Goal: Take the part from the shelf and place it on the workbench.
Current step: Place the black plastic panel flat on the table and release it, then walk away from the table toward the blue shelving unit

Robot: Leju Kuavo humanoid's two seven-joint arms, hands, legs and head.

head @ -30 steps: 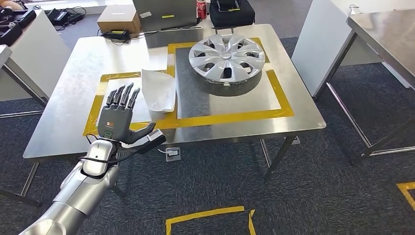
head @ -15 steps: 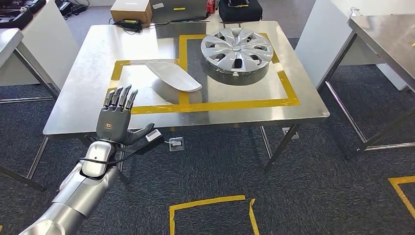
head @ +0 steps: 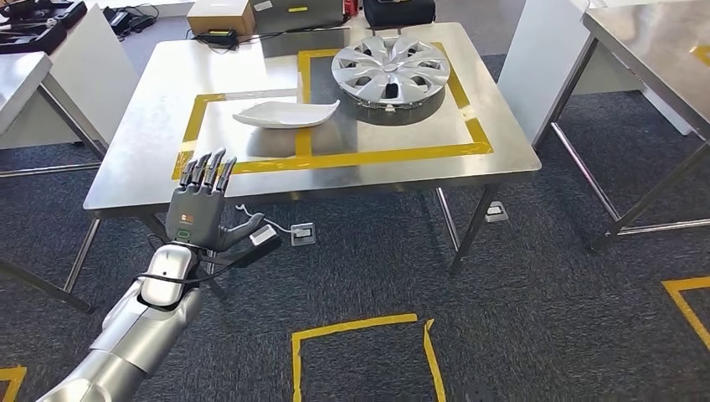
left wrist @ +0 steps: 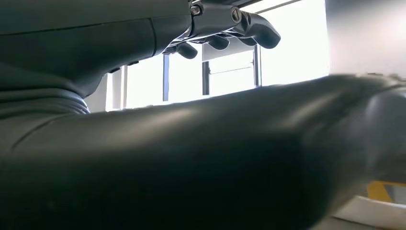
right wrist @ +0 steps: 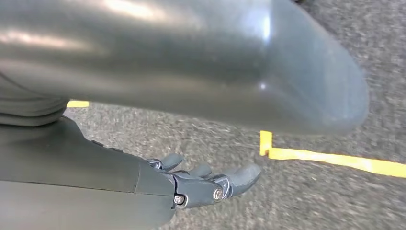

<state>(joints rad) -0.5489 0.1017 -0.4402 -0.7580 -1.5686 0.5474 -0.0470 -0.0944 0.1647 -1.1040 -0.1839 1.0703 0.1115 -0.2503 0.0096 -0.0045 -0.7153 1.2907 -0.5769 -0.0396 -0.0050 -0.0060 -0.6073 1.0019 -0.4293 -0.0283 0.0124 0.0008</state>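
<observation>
- The white part (head: 286, 115) lies on the steel workbench (head: 151, 100), inside the left yellow-taped square, its tip just over the tape line beside the silver hubcap (head: 390, 66)
- The left hand (head: 203, 209) hovers before the bench's near edge, fingers spread, holding nothing
- The right hand (right wrist: 201, 184) hangs over grey carpet (yellow tape nearby), fingers loosely apart, empty

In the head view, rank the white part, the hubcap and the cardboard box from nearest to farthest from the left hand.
From the left hand:
1. White part, in the workbench's left taped square.
2. Hubcap, in the right taped square, farther back.
3. Cardboard box, beyond the workbench's far edge.
</observation>
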